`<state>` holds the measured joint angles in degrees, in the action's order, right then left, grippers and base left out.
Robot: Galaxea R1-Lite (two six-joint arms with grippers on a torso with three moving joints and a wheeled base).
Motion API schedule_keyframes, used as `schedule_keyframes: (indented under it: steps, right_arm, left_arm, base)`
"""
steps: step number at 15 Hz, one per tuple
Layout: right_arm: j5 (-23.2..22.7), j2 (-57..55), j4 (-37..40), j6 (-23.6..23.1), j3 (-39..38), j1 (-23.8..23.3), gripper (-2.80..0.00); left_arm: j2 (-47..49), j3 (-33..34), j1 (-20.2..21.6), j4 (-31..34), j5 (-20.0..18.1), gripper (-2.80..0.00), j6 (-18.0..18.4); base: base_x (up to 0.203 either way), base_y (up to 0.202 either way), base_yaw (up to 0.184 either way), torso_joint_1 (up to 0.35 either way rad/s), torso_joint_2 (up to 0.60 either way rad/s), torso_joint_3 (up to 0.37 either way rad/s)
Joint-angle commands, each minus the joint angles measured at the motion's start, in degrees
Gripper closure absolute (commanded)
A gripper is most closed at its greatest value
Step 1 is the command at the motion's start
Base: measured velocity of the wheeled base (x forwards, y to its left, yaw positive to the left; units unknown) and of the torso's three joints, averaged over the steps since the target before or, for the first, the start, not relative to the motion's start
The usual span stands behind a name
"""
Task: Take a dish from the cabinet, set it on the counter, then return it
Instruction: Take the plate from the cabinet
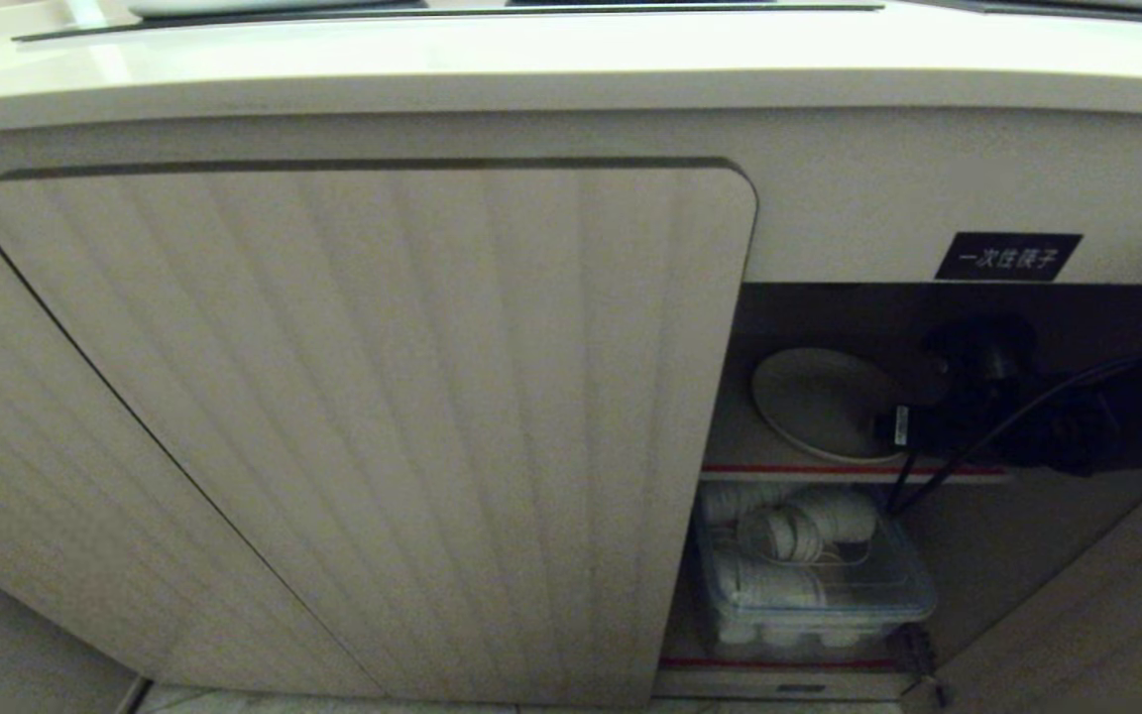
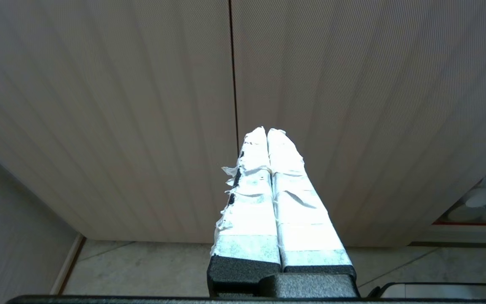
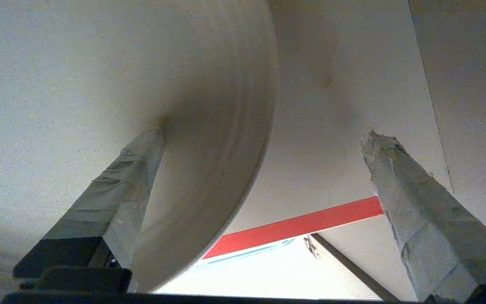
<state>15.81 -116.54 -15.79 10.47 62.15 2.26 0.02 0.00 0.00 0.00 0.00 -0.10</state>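
One dish (image 1: 814, 402) on cabinet (image 1: 363, 416) shelf | right hand (image 3: 264, 139) wide open astride its rim, gripping nothing

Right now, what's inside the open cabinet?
On the upper shelf, the dish, part hidden by the open right gripper. Below, a clear bin of white cups. The shut door hides the rest.

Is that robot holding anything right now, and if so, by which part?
Nothing is held. The right claw is open inside the cabinet, one finger over the dish near its rim, the other clear. The left claw is shut and empty.
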Motion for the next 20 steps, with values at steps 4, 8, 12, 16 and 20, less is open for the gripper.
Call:
schedule_keyframes:
  steps: [4,8,12,16,20]
  right_arm:
    - [0.1,-0.2,-0.1,0.1,0.0,0.0,-2.80]
    - [0.0,-0.6,-0.2,0.1,0.1,0.0,-2.80]
    - [0.0,-0.7,-0.1,0.2,0.9,0.0,-2.80]
    - [0.0,-0.7,0.0,0.2,1.2,0.0,-2.80]
    - [0.0,-0.7,0.1,0.3,1.3,0.0,-2.80]
  left_arm:
    - [0.0,0.0,0.0,0.0,0.0,0.00,0.0]
    - [0.0,0.0,0.0,0.0,0.0,0.00,0.0]
    - [0.0,0.0,0.0,0.0,0.0,0.00,0.0]
    - [0.0,0.0,0.0,0.0,0.0,0.00,0.0]
    - [0.0,0.0,0.0,0.0,0.0,0.00,0.0]
  base:
    - [0.000,0.000,0.000,0.000,0.00,0.000]
    - [0.000,0.000,0.000,0.000,0.00,0.000]
    - [0.000,0.000,0.000,0.000,0.00,0.000]
    - [0.000,0.000,0.000,0.000,0.00,0.000]
    - [0.000,0.000,0.000,0.000,0.00,0.000]
